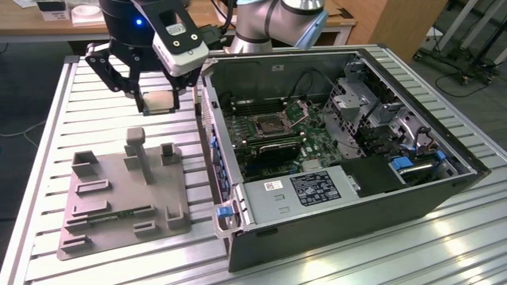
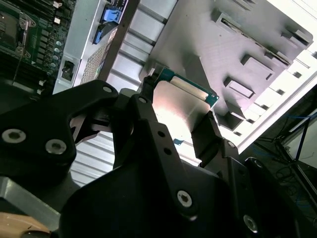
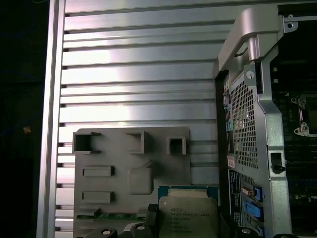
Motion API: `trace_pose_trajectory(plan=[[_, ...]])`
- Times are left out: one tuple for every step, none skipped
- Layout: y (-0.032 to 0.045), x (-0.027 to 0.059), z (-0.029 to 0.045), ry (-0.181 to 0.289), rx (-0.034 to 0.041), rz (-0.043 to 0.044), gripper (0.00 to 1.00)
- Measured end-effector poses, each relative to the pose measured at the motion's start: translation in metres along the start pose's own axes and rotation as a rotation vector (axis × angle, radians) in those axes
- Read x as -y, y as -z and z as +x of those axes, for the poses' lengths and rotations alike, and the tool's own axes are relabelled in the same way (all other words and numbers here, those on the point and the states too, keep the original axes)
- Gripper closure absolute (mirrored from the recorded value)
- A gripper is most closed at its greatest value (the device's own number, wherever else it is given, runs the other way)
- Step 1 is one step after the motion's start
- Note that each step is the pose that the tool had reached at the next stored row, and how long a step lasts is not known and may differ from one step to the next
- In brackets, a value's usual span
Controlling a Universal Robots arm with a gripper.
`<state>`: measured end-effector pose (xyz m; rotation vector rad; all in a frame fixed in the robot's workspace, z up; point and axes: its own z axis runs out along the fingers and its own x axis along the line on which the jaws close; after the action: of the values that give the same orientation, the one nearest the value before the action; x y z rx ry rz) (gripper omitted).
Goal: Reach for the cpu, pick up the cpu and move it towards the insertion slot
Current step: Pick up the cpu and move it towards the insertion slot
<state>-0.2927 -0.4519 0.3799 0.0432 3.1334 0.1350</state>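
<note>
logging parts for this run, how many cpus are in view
1. The cpu is clamped in the gripper, lifted above the grey fixture, outside the computer case. The insertion slot looks dark, unfilled.

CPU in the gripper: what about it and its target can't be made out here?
- The cpu's underside: in both wrist views it faces away.
- Its lower edge in the first wrist view: cut off by the frame and the fingers.
- The insertion slot's pins in the exterior view: too small.
</note>
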Motion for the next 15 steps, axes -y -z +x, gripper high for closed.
trace_pose_trajectory(plan=[[-0.0001,0.0,-0.0006,0.0,0.0,0.0,0.45],[-0.0003,0.0,-0.0009,0.0,0.0001,-0.0001,0.45],[-0.0003,0.0,-0.0015,0.0,0.0,0.0001,0.45],[-0.0004,0.0,-0.0019,0.0,0.0,0.0,0.45],[-0.0005,0.0,-0.0024,0.0,0.0,0.0,0.45],[-0.0006,0.0,-0.003,0.0,-0.0001,0.0001,0.45],[-0.0007,0.0,-0.0038,0.0,-0.0001,0.0001,0.45],[-0.0009,0.0,-0.0045,0.0,-0.0001,0.0001,0.45],[-0.0011,0.0,-0.0051,0.0,0.0,0.0001,0.45],[-0.0013,0.0,-0.0057,0.0,0.0,0.0001,0.45],[-0.0015,0.0,-0.0066,0.0,-0.0001,0.0001,0.45],[-0.0017,-0.0001,-0.0077,0.0,-0.0001,0.0001,0.45],[-0.0019,-0.0001,-0.0087,0.0,-0.0001,0.0001,0.45],[-0.0023,-0.0001,-0.0092,0.0,0.0,-0.0001,0.45],[-0.0025,-0.0001,-0.0094,0.0,0.0001,-0.0002,0.45]])
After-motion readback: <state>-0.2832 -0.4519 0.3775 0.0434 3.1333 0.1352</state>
